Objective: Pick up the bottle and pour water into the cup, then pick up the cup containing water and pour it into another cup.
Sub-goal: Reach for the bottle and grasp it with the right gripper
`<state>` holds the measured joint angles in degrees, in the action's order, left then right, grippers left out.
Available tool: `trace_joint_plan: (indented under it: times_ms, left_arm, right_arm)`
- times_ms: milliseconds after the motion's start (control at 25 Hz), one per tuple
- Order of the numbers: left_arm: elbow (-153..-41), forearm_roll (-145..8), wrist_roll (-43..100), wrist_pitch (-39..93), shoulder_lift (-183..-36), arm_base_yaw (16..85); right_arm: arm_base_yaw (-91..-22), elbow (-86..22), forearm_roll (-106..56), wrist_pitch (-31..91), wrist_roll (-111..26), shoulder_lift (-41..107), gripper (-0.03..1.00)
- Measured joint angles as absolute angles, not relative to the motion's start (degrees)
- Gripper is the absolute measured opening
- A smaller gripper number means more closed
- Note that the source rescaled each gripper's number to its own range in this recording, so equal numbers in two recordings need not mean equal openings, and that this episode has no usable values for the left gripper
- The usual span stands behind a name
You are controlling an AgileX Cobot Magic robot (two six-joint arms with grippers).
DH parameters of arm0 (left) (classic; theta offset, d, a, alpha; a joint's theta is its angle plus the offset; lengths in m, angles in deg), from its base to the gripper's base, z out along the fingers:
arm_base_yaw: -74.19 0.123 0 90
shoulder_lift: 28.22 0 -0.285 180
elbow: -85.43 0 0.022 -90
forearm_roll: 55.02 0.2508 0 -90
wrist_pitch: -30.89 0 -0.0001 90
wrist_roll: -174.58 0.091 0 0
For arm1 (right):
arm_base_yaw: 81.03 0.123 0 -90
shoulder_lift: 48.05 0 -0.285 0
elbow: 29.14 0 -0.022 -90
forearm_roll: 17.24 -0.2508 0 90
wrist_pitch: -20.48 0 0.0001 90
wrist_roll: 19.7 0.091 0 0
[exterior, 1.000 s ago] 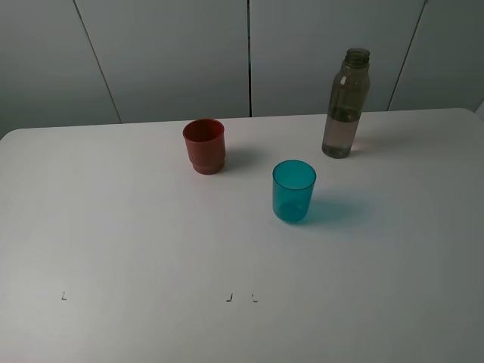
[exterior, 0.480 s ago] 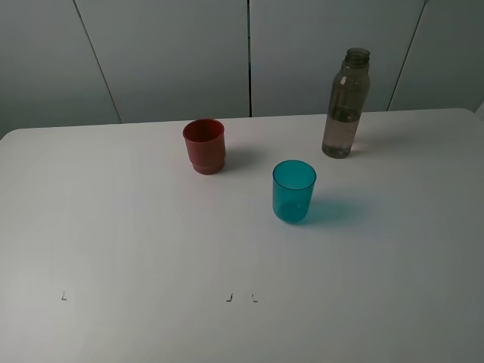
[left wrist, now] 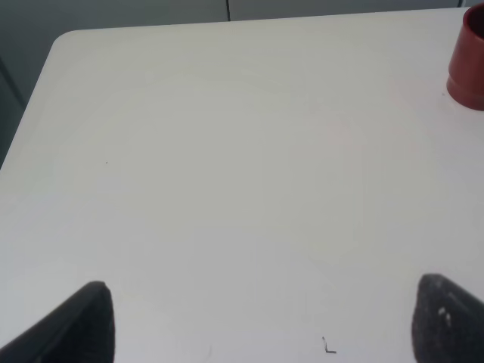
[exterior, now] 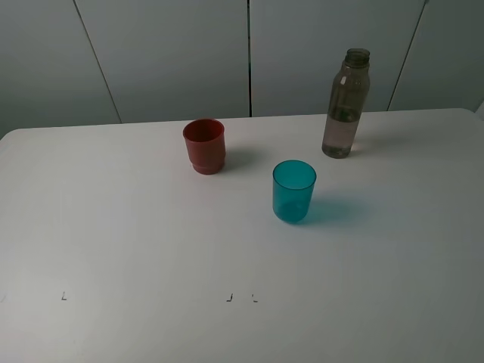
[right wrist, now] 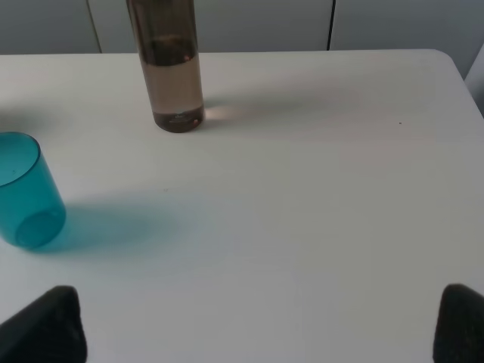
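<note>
1. Exterior high: the bottle (exterior: pixel 346 106), tall, slim, smoky grey-brown, uncapped and partly filled, is seen upright at the far right of the white table (exterior: pixel 136 242). The translucent teal tumbler (exterior: pixel 293 191) stands nearer, toward the middle. The opaque red-brown cup (exterior: pixel 204 146) is set apart to the left.
2. Left wrist: the left hand (left wrist: pixel 265 321) is spread wide and grips nothing.
3. Right wrist: the right hand (right wrist: pixel 253 325) is likewise spread wide and empty, well short of the bottle and tumbler.

Frame edges crop the bottle (right wrist: pixel 170 76) and the red cup (left wrist: pixel 467 68) in wrist views.
</note>
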<state>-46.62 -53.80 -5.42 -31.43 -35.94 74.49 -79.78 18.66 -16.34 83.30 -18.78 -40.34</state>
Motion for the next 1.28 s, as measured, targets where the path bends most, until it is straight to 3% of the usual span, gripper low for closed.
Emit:
trace_joint_plan:
  times_ms: [1280]
  left_arm:
    - [-46.62, -53.80, -5.42, -31.43, -35.94, 74.49]
  right_arm:
    - [-79.78, 18.66, -16.34, 83.30, -18.78, -40.34, 1.00]
